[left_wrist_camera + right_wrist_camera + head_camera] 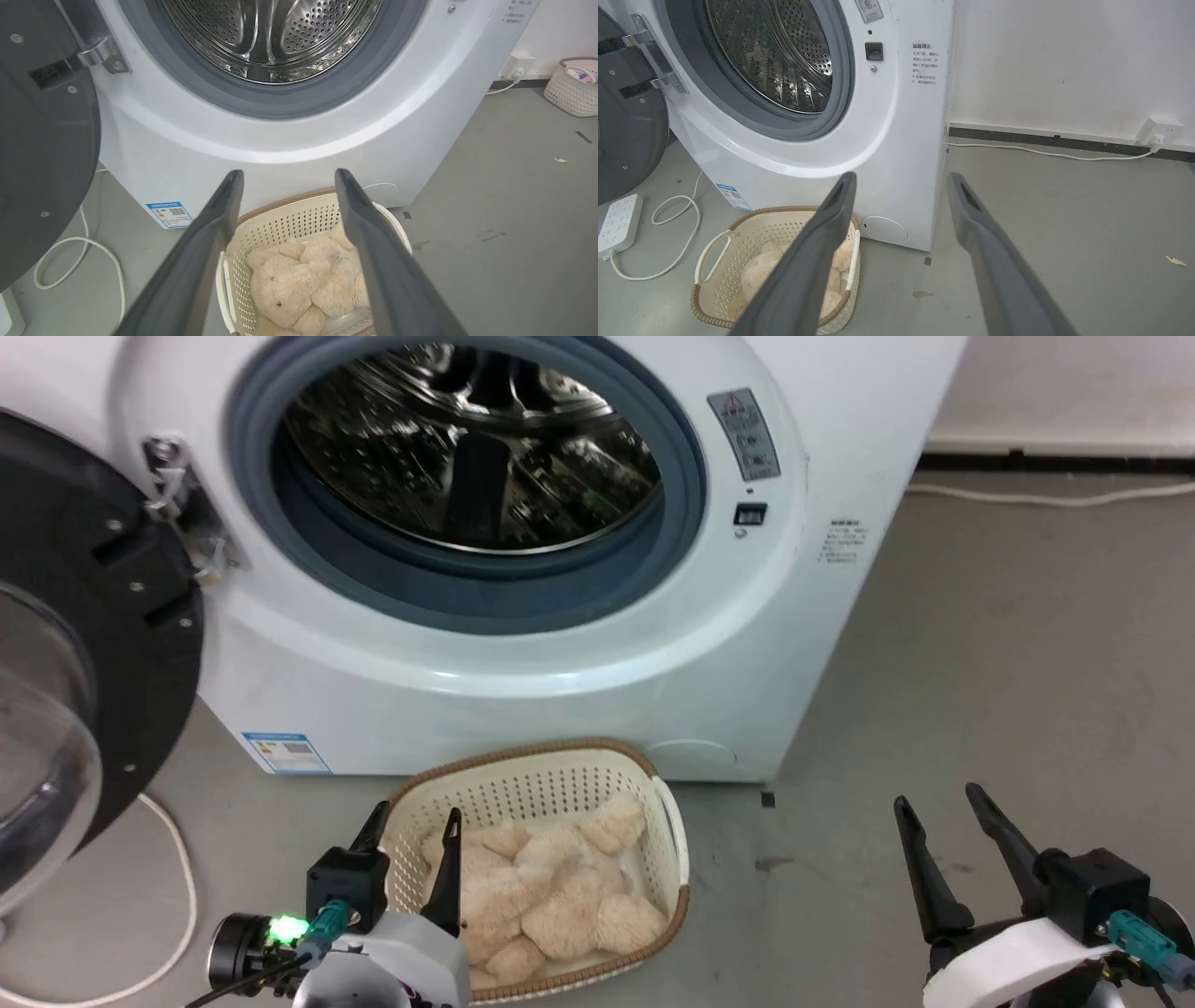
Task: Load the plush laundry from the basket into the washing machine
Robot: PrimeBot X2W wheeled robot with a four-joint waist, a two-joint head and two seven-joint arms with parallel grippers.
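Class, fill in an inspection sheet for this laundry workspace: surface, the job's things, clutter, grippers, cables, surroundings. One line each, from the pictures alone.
Surface: grey floor, a few small stains.
Job's things: plush laundry lies in the basket, on the floor before the washing machine; door swung open, drum bare steel.
Clutter: second basket by the wall; power strip; a small scrap.
Grippers: left gripper open over the basket's left edge; right gripper open over bare floor; both hold nothing.
Cables: white cable looped left of the machine; wall cable running to a socket.
Surroundings: white wall, dark skirting.
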